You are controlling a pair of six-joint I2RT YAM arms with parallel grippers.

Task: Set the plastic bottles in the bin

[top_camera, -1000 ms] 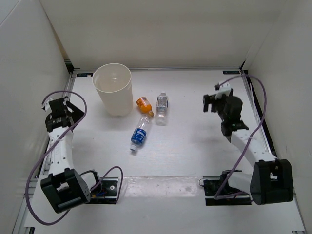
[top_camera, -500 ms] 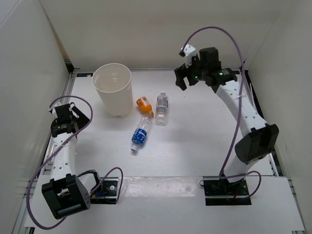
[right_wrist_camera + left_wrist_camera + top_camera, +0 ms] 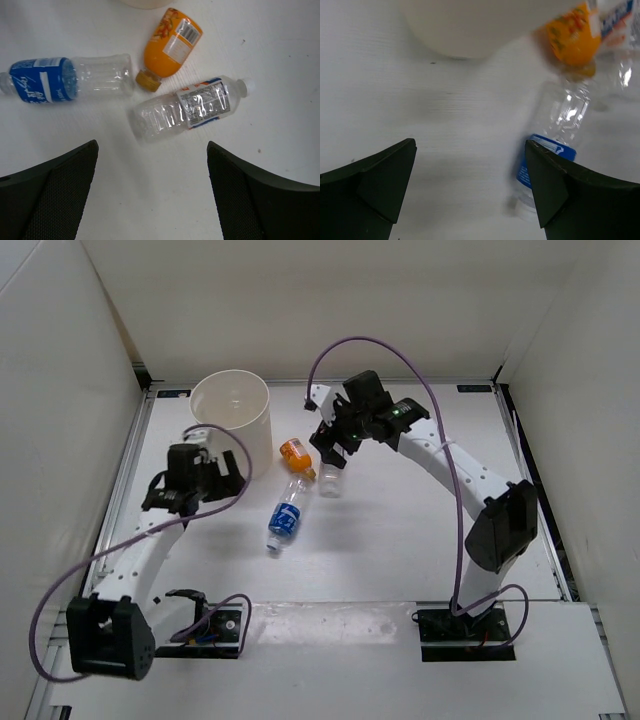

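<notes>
The cream-white bin (image 3: 230,422) stands upright at the back left. Three bottles lie on the table to its right: the short orange one (image 3: 296,452), the clear one with the blue label (image 3: 285,515), and the clear one with the pale label (image 3: 329,480), partly hidden under my right gripper. My right gripper (image 3: 336,444) is open and empty above the pale-label bottle (image 3: 190,107), with the orange bottle (image 3: 170,42) and blue-label bottle (image 3: 70,80) beyond. My left gripper (image 3: 228,472) is open and empty in front of the bin (image 3: 470,25), left of the blue-label bottle (image 3: 555,150).
White walls enclose the table on the left, back and right. The orange bottle (image 3: 572,35) lies close to the bin's base. Purple cables loop from both arms. The arm bases sit at the near edge.
My right arm has swung from the right side to over the bottles. My left arm has moved right from the left wall toward the bin and bottles. The bottles have not moved.
</notes>
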